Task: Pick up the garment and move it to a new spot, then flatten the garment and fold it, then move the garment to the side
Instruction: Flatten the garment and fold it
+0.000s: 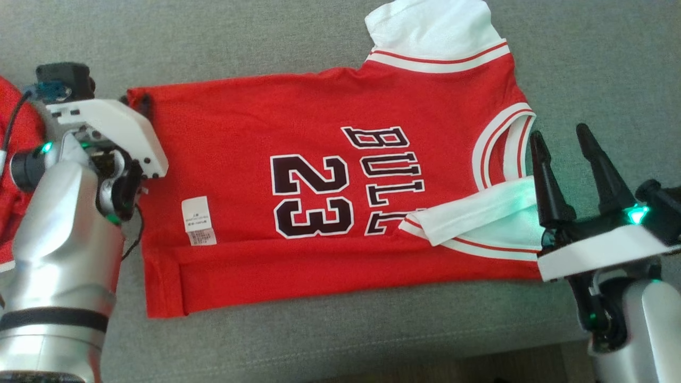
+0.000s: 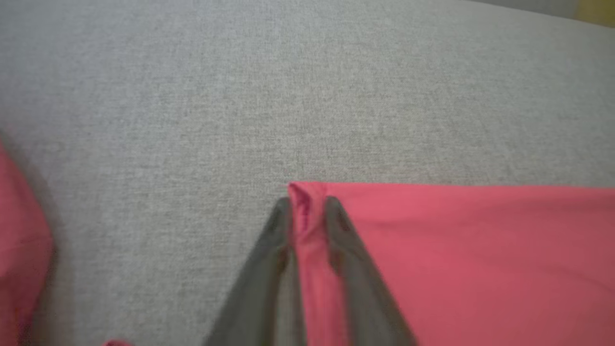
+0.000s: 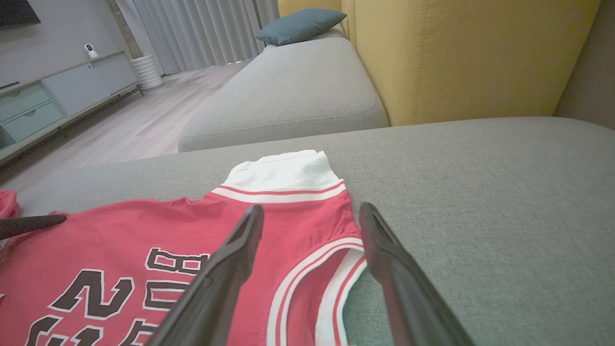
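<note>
Garment [image 1: 330, 202] reads "BULL" w/ no. 23.

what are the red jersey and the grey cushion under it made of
The red jersey: probably a thin matte knit, cotton or polyester; it folds limply with soft creases. The grey cushion: woven upholstery fabric, matte, with a visible heathered weave.

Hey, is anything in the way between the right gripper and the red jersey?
Nothing visible. The right gripper sits right at the jersey's neckline, jaws open, with no object between them.
</note>
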Available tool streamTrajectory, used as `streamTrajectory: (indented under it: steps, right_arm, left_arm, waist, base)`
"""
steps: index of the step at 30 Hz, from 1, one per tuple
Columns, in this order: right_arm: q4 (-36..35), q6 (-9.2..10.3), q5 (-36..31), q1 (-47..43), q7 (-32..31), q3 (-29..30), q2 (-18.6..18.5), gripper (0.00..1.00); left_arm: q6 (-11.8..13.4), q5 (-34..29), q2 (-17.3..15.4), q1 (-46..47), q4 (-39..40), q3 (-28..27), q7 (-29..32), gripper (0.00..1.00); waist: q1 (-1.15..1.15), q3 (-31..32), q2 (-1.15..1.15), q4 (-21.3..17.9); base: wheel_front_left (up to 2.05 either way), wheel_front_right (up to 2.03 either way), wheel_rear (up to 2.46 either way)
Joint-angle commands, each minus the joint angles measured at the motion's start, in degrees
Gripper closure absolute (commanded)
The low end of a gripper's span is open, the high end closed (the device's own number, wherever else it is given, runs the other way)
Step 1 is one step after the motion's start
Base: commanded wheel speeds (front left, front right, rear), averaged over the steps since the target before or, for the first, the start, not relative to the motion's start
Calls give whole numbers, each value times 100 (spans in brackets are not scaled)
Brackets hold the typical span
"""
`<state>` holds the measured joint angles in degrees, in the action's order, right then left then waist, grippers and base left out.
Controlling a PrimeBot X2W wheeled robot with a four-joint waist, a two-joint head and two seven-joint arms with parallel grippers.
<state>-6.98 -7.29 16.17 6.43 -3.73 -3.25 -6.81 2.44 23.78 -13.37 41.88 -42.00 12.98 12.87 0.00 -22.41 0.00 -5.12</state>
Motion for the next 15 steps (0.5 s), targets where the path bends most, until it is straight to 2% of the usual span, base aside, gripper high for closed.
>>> streamTrajectory:
  steps: [1, 2, 10, 15]
  right_arm:
    - [-162, -20, 51, 153, -13, -103, -112, 0]
    - [-135, -20, 72, 174, -16, -101, -133, 0]
    - [464, -20, 310, 671, -80, 94, -516, 0]
    - [1085, -20, 546, 1337, -104, 183, -799, 0]
  left_arm:
    - [-33, -18, -237, 184, 80, -86, 34, 95]
    - [-52, -33, -251, 210, 69, -61, 32, 100]
    - [-32, -108, -278, 337, 75, 10, -285, 100]
    - [-10, -120, -141, 475, 139, 86, -416, 100]
  waist:
    - [0, -16, 0, -7]
    - [0, -23, 0, -12]
    - [0, -35, 0, 22]
    - [0, -210, 0, 242]
  base:
    - [0, 0, 0]
    - [0, 0, 0]
    - [0, 0, 0]
    - [0, 0, 0]
